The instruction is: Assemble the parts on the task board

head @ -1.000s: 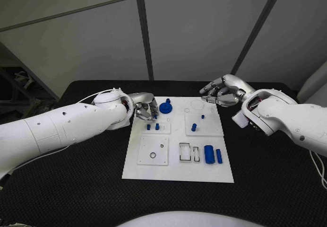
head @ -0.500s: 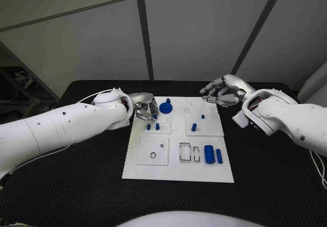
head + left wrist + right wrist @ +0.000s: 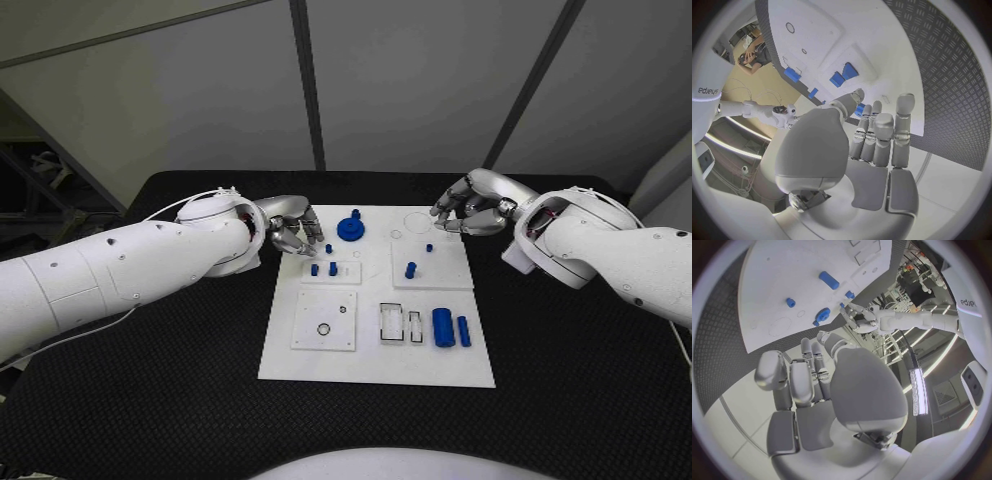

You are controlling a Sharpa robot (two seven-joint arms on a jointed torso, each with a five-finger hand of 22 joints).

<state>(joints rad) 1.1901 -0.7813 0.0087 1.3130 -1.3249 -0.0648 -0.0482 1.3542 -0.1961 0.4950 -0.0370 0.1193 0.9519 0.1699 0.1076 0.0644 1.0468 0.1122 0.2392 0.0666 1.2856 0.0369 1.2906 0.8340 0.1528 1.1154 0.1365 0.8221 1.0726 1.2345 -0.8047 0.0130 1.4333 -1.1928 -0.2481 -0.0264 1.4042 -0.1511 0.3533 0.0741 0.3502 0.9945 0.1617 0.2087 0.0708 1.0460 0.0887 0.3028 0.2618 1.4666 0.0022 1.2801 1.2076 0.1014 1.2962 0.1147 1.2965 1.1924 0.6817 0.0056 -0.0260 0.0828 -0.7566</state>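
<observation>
The white task board [image 3: 375, 350] lies in the middle of the black table. On it stand a blue gear-like part [image 3: 351, 228], five small blue pegs [image 3: 323, 268] and two blue cylinders [image 3: 451, 329]. My left hand [image 3: 293, 232] hovers at the board's far left corner, its fingers curled beside the gear-like part. In the left wrist view a bit of blue [image 3: 859, 109] shows between thumb and fingertips; I cannot tell whether it is held. My right hand [image 3: 469, 210] hangs over the board's far right corner with its fingers curled in, nothing in them.
Black table [image 3: 173, 360] surrounds the board on every side. Recessed slots [image 3: 401, 322] and a square plate with a small hole [image 3: 323, 320] sit on the board's near half. Grey wall panels stand behind the table.
My left hand has drawn back a little to the left, away from the gear-like part. My right hand has shifted slightly to the right and lower. The parts on the board have not moved.
</observation>
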